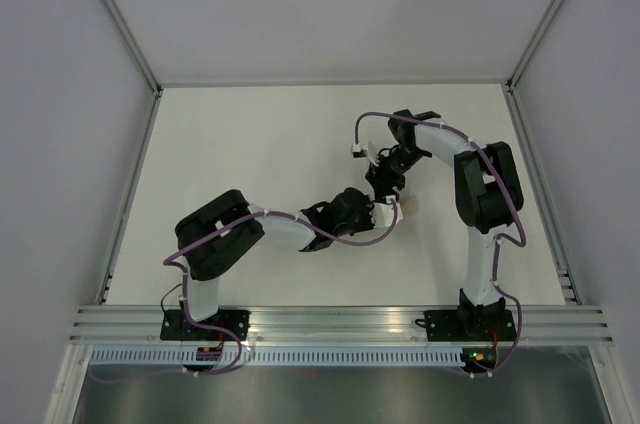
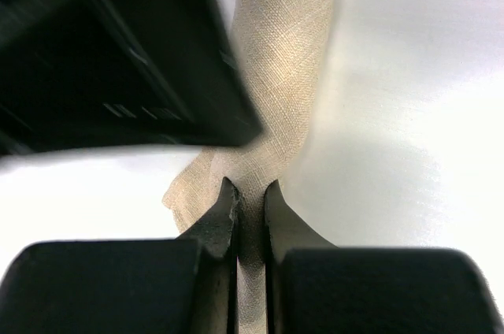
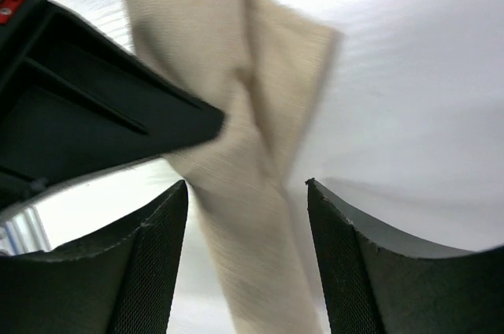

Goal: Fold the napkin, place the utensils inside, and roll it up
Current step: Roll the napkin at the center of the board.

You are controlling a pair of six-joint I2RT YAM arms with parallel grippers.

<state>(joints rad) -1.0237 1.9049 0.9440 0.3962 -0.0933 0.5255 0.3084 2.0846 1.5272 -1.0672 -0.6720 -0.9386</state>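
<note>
Left wrist view: the left pincer (image 2: pixel 250 192) is clenched on the napkin (image 2: pixel 283 50), its two tips pressed against a thin gathered band of the beige cloth. From that grip the band runs straight ahead of the pincer. Its long axis points away from the tips, and it widens a little further out over the white surface (image 2: pixel 409 113). A small crumpled lobe of cloth sits just to the left of the tips.

In the right wrist view the right pincer (image 3: pixel 248 192) is released. Its jaws stand wide apart with the same band passing between them, and neither pad appears to press it. Ahead of this pincer the cloth splits into one strip leaning up and left and a flap going up and right.

Both pincers are at the cloth, but only the left one has hold of it, so the next pull or fold looks like the left arm's to lead along the band's axis.

The main obstacle is the crowding. Each pincer's dark body fills the upper-left area ahead of the other, nearly touching the cloth, and the right would probably have to back away first. No fork shows in any view, and from above the arms hide nearly all of the napkin.
</note>
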